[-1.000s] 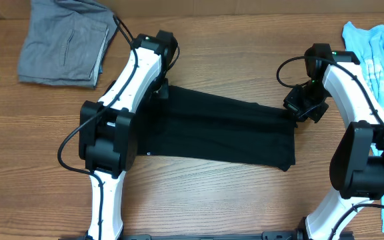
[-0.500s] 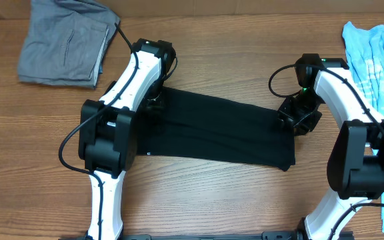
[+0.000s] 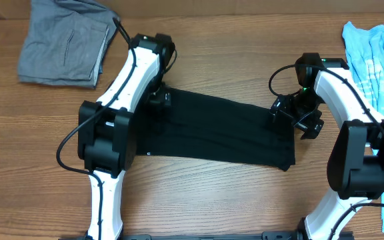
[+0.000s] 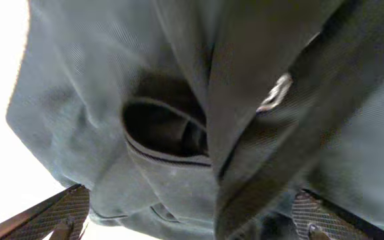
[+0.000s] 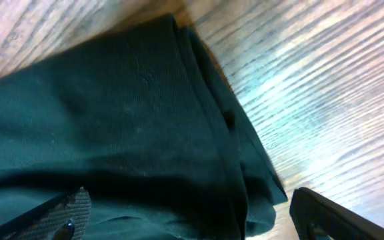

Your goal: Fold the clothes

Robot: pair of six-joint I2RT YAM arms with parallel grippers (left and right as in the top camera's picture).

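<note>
Wood-grain table [image 3: 232, 40] bears soft black T-shirt [image 3: 219, 130], band-shaped; left hand [image 3: 159, 100] and right hand [image 3: 293, 119] spread.

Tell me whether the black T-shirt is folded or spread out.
Folded. The black T-shirt lies as a narrow band on the table, no sleeves sticking out, layers stacked at its end.

Grey garment [image 3: 64, 41], light blue shirt [image 3: 377, 60]

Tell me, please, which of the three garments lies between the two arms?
The black T-shirt, spread centrally; the grey folded garment lies far left, the light blue shirt at the right edge.
</note>
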